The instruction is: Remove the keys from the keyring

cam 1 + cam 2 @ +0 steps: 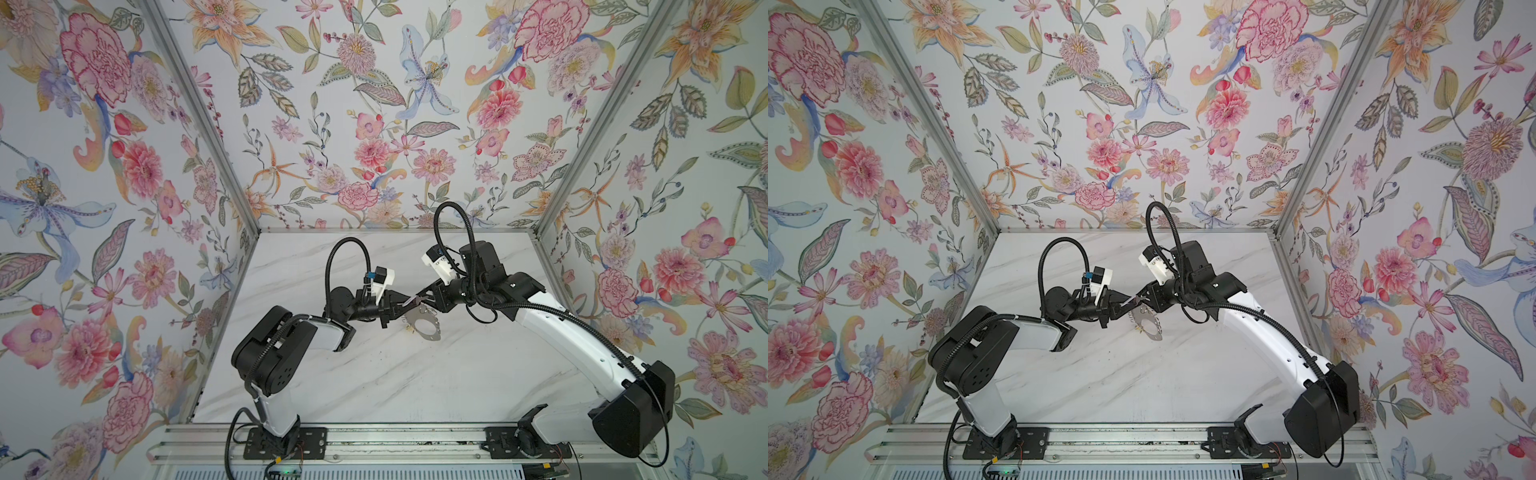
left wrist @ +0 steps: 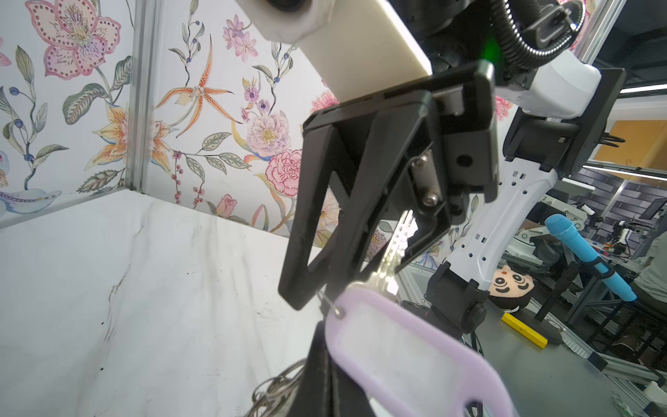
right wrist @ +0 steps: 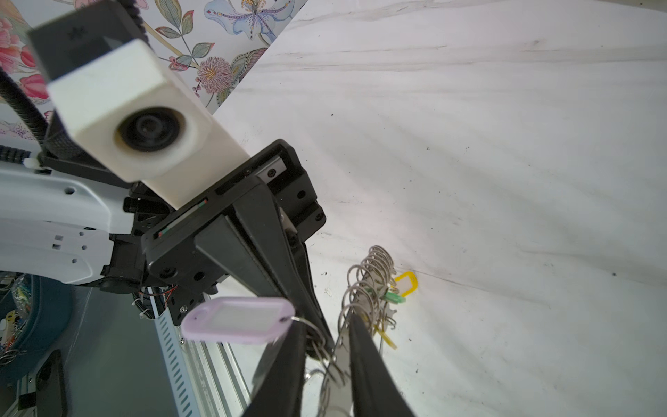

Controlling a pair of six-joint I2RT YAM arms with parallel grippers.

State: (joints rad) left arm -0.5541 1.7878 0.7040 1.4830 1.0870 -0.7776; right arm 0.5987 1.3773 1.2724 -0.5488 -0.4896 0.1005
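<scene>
Above the surface (image 1: 374,374), one key is mid-removal. The left end effector (image 3: 319,343) is pinched shut on the lilac key (image 3: 238,319) at its ring, with the keyring (image 1: 417,318) tilted just beneath. The right end effector (image 1: 423,296) stands narrowly open around the keyring's fringe, gripping nothing clearly. The next move, I judge, is to clamp there and work the ring off.

Table (image 1: 374,374): arms reach in from near edge and meet mid-table, toward rear. Left pincer (image 1: 404,306) on left, right pincer (image 1: 420,297) on right, tips almost touching. Tagged key (image 3: 238,319) at meeting point, tag jutting out beside left pincer's tips. Keyring (image 1: 426,325) just below and in front of pincers, tilted, upper edge in right pincer's gap. Other tagged keys (image 3: 405,282) hang from keyring's edge, on left arm's side, well above table.
</scene>
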